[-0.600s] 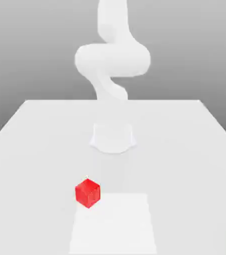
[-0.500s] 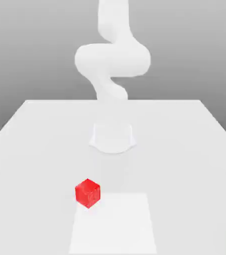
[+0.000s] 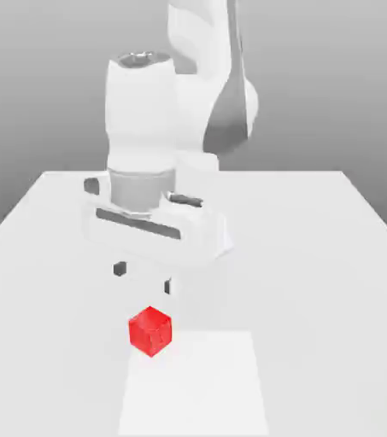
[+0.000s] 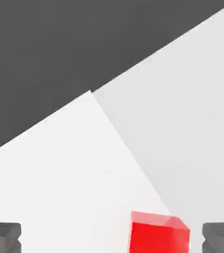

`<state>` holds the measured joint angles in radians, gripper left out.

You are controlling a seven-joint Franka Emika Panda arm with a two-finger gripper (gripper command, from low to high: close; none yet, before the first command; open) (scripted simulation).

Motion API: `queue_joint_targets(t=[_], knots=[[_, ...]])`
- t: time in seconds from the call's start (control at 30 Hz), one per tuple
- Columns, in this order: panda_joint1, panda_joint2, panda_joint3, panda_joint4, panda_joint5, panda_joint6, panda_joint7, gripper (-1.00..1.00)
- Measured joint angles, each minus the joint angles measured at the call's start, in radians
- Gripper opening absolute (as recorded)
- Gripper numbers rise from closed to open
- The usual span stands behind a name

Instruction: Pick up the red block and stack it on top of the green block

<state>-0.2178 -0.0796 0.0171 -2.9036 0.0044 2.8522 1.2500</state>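
On the pale surface (image 3: 333,282) sits the cube (image 3: 150,331), at a corner of the white patch (image 3: 195,384) and below the open, empty hand (image 3: 143,278), probably light, rigid and a touch slick, best pinched midway down two opposite flat sides.

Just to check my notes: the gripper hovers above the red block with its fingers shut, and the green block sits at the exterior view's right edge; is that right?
Not quite: the gripper has its fingers open, as the hand view shows, with the red block between them in that picture.
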Motion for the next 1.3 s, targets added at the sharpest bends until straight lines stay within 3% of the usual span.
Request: queue_joint_targets(t=[0.17, 0.2, 0.43, 0.7, 1.3], knots=[[-0.004, 0.21, -0.008, 0.008, -0.011, 0.174, 0.022, 0.0], [-0.003, 0.246, -0.009, 0.013, -0.012, 0.205, 0.024, -1.0], [-0.001, 0.255, -0.011, 0.014, -0.017, 0.213, 0.028, -1.0], [0.007, 0.004, -0.006, -0.014, -0.005, -0.009, 0.011, -1.0], [0.361, 0.341, 0.286, 0.611, -0.157, -0.317, -0.605, -1.0]])
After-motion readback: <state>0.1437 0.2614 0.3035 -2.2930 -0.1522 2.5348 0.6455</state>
